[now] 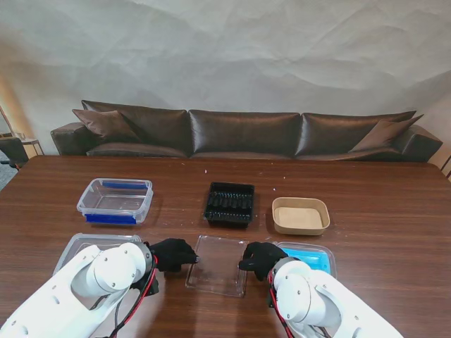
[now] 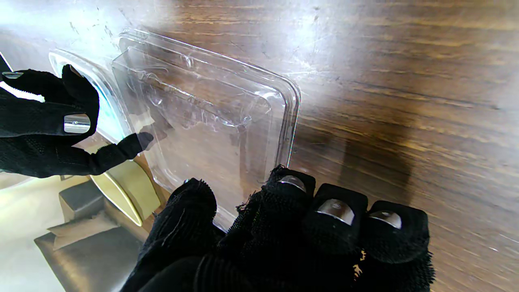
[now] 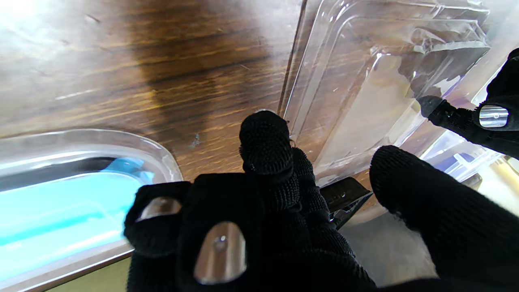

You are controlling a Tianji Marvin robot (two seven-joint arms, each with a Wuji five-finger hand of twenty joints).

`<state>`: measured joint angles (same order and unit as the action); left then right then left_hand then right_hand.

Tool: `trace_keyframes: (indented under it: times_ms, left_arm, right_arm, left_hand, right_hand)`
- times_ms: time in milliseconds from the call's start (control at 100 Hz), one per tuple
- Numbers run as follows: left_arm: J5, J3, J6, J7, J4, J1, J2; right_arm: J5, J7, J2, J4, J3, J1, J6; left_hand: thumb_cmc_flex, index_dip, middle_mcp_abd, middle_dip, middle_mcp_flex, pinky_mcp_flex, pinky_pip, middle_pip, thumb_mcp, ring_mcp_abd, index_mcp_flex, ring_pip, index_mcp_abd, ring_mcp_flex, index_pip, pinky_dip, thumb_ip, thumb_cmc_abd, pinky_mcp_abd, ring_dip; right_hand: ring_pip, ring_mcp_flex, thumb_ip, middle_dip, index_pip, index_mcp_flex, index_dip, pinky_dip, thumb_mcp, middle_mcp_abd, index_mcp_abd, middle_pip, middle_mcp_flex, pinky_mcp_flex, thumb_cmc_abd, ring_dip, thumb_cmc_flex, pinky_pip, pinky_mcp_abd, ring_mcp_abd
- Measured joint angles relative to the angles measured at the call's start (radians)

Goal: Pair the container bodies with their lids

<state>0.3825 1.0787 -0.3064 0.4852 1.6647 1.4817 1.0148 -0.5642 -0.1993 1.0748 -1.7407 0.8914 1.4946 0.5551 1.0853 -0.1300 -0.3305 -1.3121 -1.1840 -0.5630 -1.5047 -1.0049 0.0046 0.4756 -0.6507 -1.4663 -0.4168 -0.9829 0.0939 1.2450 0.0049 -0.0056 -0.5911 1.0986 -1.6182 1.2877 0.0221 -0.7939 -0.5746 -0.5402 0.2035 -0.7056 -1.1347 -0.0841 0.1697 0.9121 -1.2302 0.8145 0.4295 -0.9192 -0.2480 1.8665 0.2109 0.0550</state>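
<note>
Flanking the clear lid (image 1: 217,273) (square, glossy, ridged), left hand (image 1: 171,254) and right hand (image 1: 261,258) fingers pinch opposite edges.

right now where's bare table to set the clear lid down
Bare wood: the far strip beyond the blue-clip box, black tray and tan tray, and the right end past the tan tray. Crowded: the near edge, where the clear lid sits between both robot hands, flanked by other lids.
</note>
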Motion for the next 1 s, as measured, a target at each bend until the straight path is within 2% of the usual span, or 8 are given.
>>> trace_keyframes:
  times_ms: [580,800,1000]
  left_arm:
    - [-0.047,-0.007,-0.017,-0.036,-0.003,0.011,0.006]
    - [-0.076,0.006,-0.007,-0.067,-0.006,0.028,0.016]
    - [-0.091,0.034,0.009,-0.088,0.011,0.067,0.023]
  right_arm:
    - [0.05,0.006,0.003,0.027,-0.043,-0.041,0.017]
    - [0.112,0.032,0.013,0.032,-0.021,-0.027,-0.002]
    - [0.149,0.056,0.023,0.029,0.005,-0.001,-0.022]
  left_hand:
    - [0.0,0.006,0.0,0.0,0.0,0.0,0.0,0.0,0.0,0.0,0.001,0.0,-0.048,0.0,-0.026,0.0,0.0,0.0,0.0,0.0]
    - [0.0,0.006,0.0,0.0,0.0,0.0,0.0,0.0,0.0,0.0,-0.01,0.0,-0.077,0.0,-0.021,0.0,0.0,0.0,-0.001,0.0]
    - [0.0,0.001,0.0,-0.001,0.0,0.002,0.0,0.0,0.0,0.0,-0.011,0.0,-0.107,0.0,-0.019,0.0,0.0,0.0,-0.002,0.0]
  right_hand:
    - [0.0,0.0,-0.009,0.0,-0.045,0.042,0.002,0.0,0.001,0.001,0.098,0.0,0.0,-0.002,-0.014,0.0,0.0,0.0,-0.007,-0.003]
    - [0.0,0.0,-0.009,0.0,-0.049,0.042,0.002,0.0,0.001,0.001,0.16,0.0,0.0,-0.002,-0.014,0.0,0.0,0.0,-0.007,-0.003]
    - [0.0,0.0,-0.009,0.0,-0.043,0.043,0.001,0.0,0.001,0.001,0.164,0.0,0.001,-0.002,-0.014,0.0,0.0,0.0,-0.007,-0.003]
